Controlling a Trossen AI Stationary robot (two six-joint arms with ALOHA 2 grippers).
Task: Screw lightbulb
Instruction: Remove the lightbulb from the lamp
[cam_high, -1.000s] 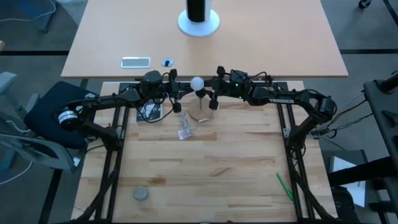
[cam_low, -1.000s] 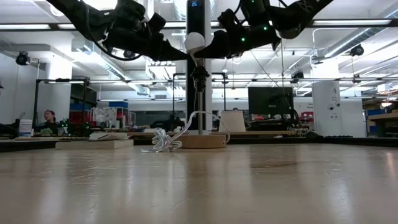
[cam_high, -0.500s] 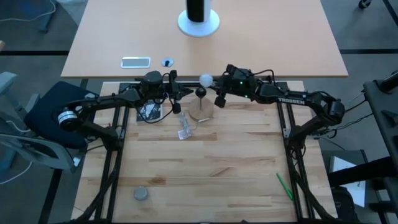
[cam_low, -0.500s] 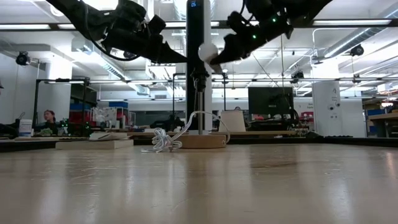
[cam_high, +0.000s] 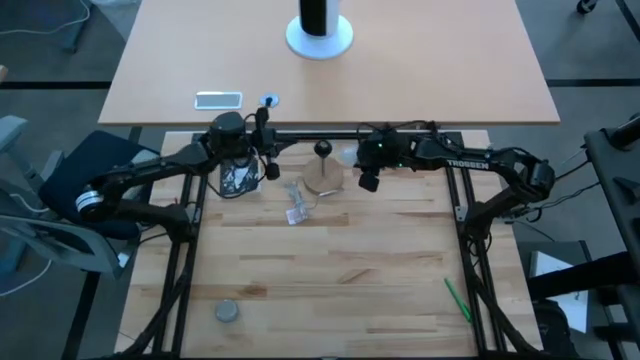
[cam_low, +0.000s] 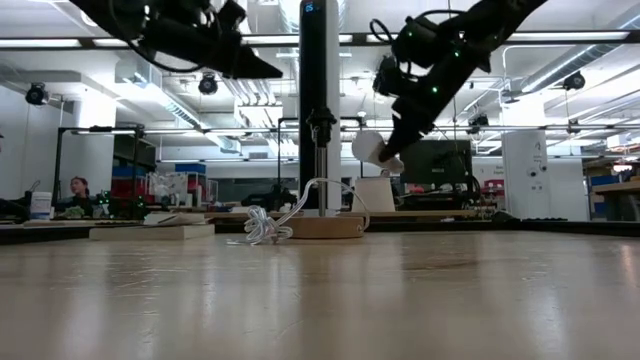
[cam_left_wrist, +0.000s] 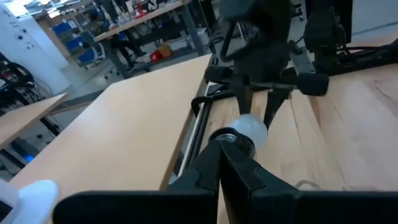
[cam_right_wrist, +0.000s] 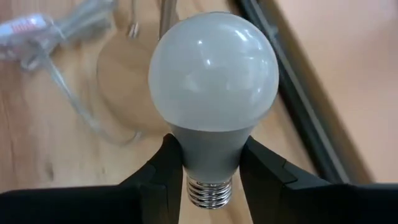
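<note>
**Ana:** Right wrist view first. What do the fingers (cam_right_wrist: 158, 177) hold?

**Ben:** The two dark fingers squeeze the grey neck of the lightbulb (cam_right_wrist: 213, 93). One finger is on each side, just above the silvery screw base. The round white globe points toward the camera. The right gripper (cam_right_wrist: 210, 171) is clamped on it.

**Ana:** Where is the lightbulb over the table?

**Ben:** In the high view it shows as a pale blob (cam_high: 347, 156) at the tip of the right gripper (cam_high: 358, 160), just beside the lamp. It is up in the air. In the low view the lightbulb (cam_low: 367, 146) hangs tilted, with its globe pointing up and toward the lamp pole.

**Ana:** What does the lamp look like?

**Ben:** It has a round wooden base (cam_high: 322, 180) and a thin silvery pole with a dark socket (cam_high: 323, 149) on top. A clear cord (cam_high: 297, 206) lies in a bundle next to the base.

**Ana:** And the left gripper?

**Ben:** The left gripper (cam_high: 270, 160) waits on the other side of the lamp, up in the air. Its fingers (cam_left_wrist: 205, 171) are pressed together with nothing between them.

**Ana:** Anything else on the wooden table (cam_high: 330, 270)?

**Ben:** A small grey round thing (cam_high: 227, 312) sits near the front left corner. A green stick (cam_high: 457, 299) lies near the right edge. Both are well apart from the lamp.
</note>
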